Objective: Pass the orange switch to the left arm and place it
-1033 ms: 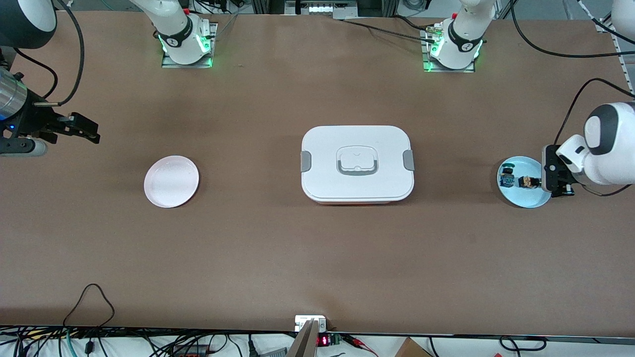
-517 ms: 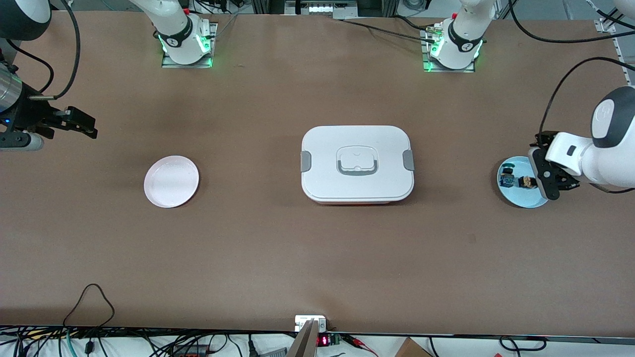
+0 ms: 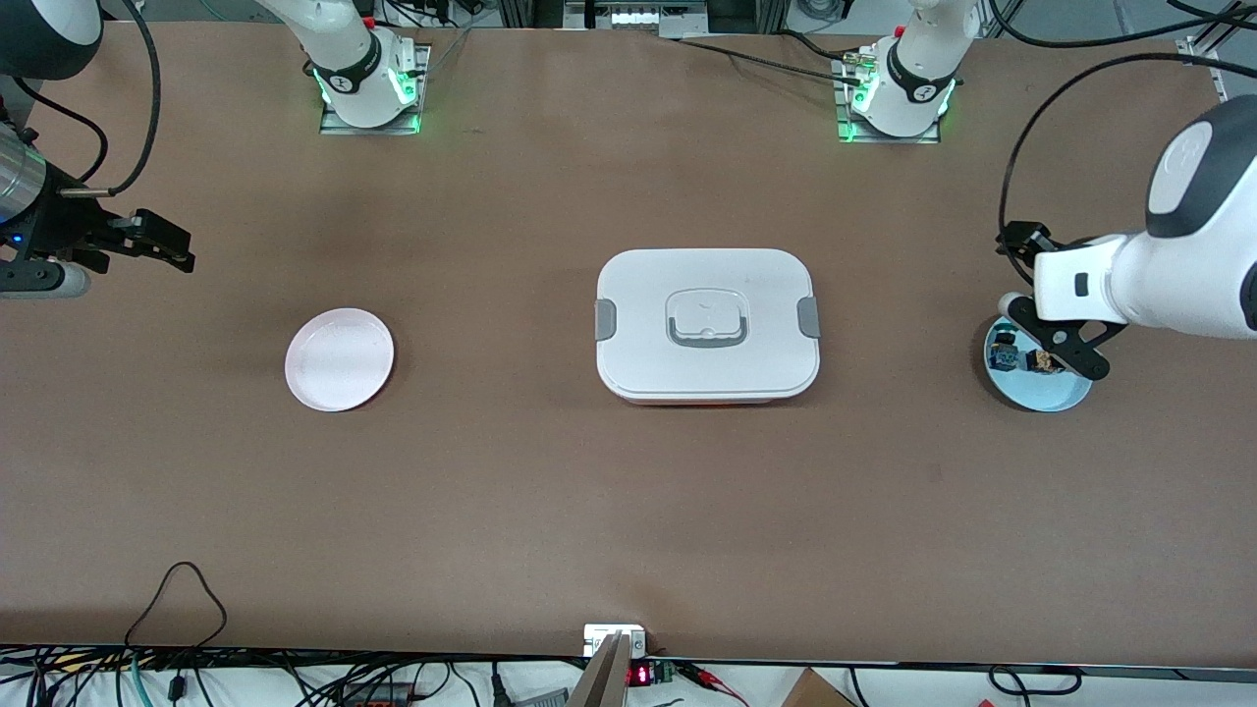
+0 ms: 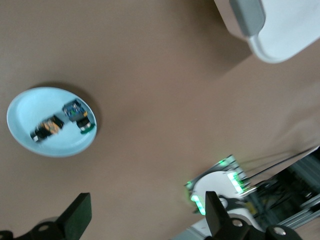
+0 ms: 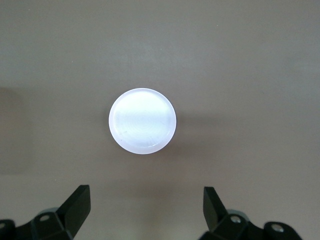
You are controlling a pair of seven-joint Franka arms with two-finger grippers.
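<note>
The orange switch [image 3: 1042, 362] lies on a light blue plate [image 3: 1051, 395] at the left arm's end of the table, beside a blue-and-black switch [image 3: 1004, 351]. The left wrist view shows the orange switch [image 4: 46, 128] and that plate [image 4: 30, 107] off to one side of the fingers. My left gripper [image 3: 1053, 337] hangs tilted over the plate, open and empty, as the left wrist view [image 4: 145, 217] shows. The white box [image 3: 707, 324] stands mid-table. My right gripper [image 3: 167, 245] waits open and empty over the right arm's end of the table; in the right wrist view [image 5: 145, 205] its fingers are wide apart.
A small pale pink plate [image 3: 339, 358] lies bare toward the right arm's end, also in the right wrist view [image 5: 142, 121]. A corner of the box with a grey clip [image 4: 247, 15] and the base of another arm show in the left wrist view.
The left arm has swung and tilted its hand over the blue plate, its forearm rising. The right gripper shifted slightly away from the front camera, then held still.
</note>
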